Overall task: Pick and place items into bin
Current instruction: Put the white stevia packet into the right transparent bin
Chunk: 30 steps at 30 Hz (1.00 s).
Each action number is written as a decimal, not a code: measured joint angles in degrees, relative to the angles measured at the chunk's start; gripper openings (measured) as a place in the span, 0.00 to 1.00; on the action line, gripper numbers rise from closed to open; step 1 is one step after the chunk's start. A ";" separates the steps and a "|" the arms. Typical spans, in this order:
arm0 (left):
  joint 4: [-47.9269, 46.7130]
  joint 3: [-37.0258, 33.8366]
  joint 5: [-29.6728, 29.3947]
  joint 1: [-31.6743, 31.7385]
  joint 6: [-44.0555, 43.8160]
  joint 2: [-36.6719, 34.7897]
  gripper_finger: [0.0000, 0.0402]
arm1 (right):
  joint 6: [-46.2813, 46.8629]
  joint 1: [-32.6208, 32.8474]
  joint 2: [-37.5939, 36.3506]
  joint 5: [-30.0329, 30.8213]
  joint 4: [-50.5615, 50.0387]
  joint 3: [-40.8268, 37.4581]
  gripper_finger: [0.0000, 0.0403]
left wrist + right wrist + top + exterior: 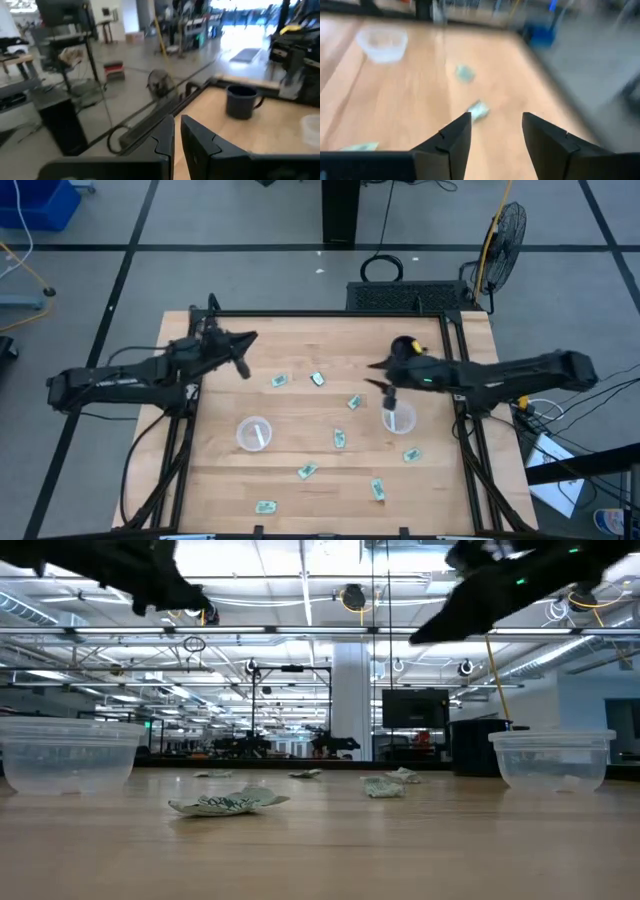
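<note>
From where I stand, the right-hand clear cup (pixel 399 419) is the thing to steer by. The right gripper (pixel 390 396) hangs high above the table, off to the back-left of that cup, fingers spread apart with nothing between them, as the right wrist view shows plainly. My guess is it sits there because the cups serve as the bins and this one is the drop spot.

The packets (pixel 340 439) are scattered over the wooden table (pixel 300 500) away from that cup: one lies just beside it toward the front edge, several lie between it and the other clear cup (pixel 253 433), and a few more rest near the front of the table. I cannot tell whether any packet is in the right-hand cup; the other cup seems to hold a pale strip. Most of the job still looks ahead.

The left gripper (pixel 243 366) waits far across the table from the right-hand cup, raised over the back corner, its fingers (pixel 162 142) nearly together on nothing. A dark mug (pixel 241 101) stands toward the back edge, near the right arm.

The packets carry green print, but I can read no words or brand on them from here
</note>
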 joint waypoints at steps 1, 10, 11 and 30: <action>-0.03 0.90 -0.01 0.31 0.13 1.80 0.09 | 2.84 -0.59 3.54 -0.97 -2.82 2.25 0.43; -0.09 3.29 -0.04 1.53 1.06 10.27 0.09 | 9.20 -1.28 27.13 -9.86 -14.21 13.61 0.42; -0.07 3.29 -0.04 1.53 0.90 10.50 0.09 | 9.89 -1.26 28.89 -9.84 -14.23 13.90 0.42; -0.36 3.29 0.05 1.49 0.74 10.63 0.09 | 16.41 -3.02 38.81 -9.42 -14.07 14.85 0.41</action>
